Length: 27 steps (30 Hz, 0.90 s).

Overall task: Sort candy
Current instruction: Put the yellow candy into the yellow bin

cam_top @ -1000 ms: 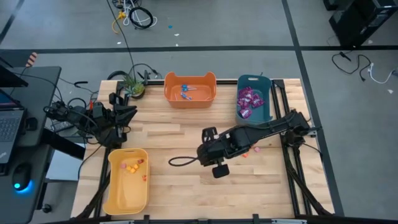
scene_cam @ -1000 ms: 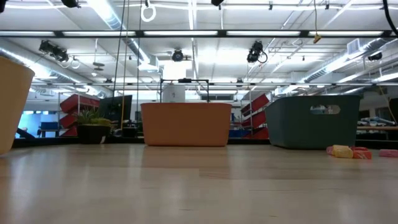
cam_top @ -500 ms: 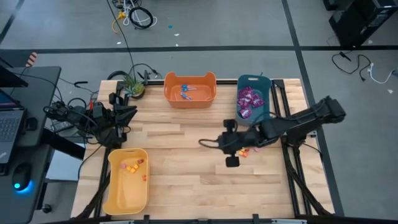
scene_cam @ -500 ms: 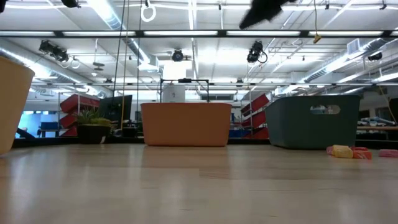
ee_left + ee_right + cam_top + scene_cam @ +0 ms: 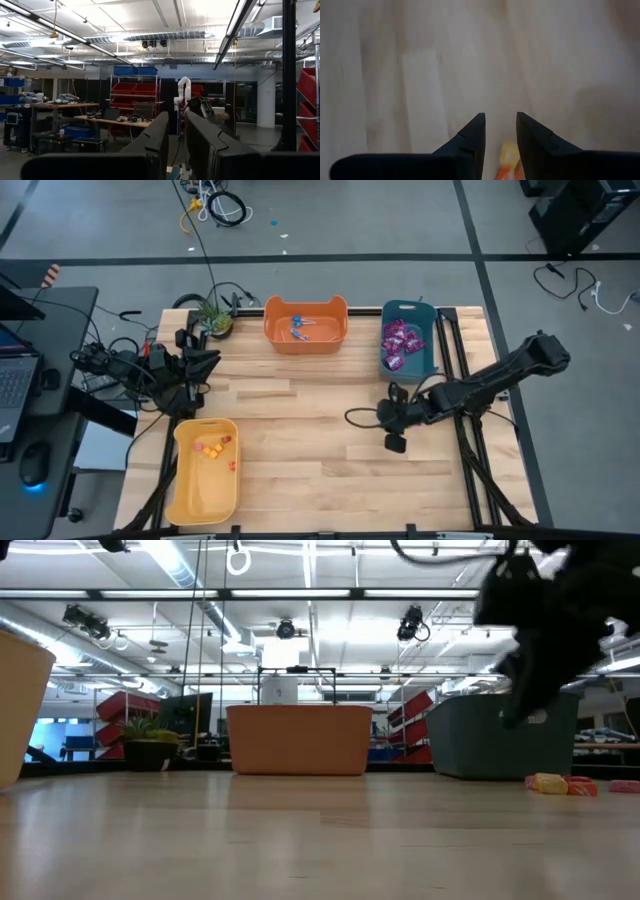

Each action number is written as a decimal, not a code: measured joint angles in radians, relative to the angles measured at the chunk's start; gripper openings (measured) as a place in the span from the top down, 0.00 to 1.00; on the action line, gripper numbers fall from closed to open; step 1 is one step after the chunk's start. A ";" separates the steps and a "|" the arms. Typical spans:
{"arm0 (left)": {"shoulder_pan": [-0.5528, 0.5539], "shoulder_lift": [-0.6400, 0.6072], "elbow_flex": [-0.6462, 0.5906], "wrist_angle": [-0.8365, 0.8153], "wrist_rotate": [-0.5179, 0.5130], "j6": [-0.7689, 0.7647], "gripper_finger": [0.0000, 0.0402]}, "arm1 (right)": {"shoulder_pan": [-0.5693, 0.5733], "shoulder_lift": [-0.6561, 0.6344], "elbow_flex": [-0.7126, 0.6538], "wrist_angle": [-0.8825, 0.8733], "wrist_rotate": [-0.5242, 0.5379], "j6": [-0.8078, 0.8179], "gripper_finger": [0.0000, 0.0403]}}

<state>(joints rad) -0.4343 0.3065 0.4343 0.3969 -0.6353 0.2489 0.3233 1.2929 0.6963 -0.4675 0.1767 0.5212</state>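
Small orange and yellow candy pieces lie loose on the wooden table near its right edge. My right gripper hangs above them, slanting down, open by a narrow gap with nothing in it. In the right wrist view one yellow-orange piece shows on the table between and below the fingers. My left gripper waits at the table's left edge, pointing up into the room, open a little and empty. Other candy lies in the three bins.
An orange bin at the far edge holds blue lollipops. To its right a teal bin holds purple packets. A yellow bin at the near left holds small pieces. A potted plant stands at the far left.
My right gripper has swung from the table's middle toward its right edge and come down over the loose pieces, rolling its wrist. It has dropped into the low view from above. The candy has not moved.
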 joint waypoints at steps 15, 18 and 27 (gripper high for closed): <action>0.000 0.000 0.000 -0.023 0.000 0.001 0.83 | 0.064 0.131 -0.066 0.027 -0.009 0.053 0.70; 0.000 0.000 0.000 -0.024 0.000 0.001 0.83 | 0.064 0.137 -0.062 0.023 -0.008 0.044 0.68; 0.000 0.000 0.000 -0.024 0.000 0.001 0.83 | 0.064 0.135 -0.032 -0.038 0.019 0.026 0.62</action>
<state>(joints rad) -0.4343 0.3065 0.4343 0.3729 -0.6353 0.2497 0.3870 1.4281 0.6642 -0.5054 0.1959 0.5468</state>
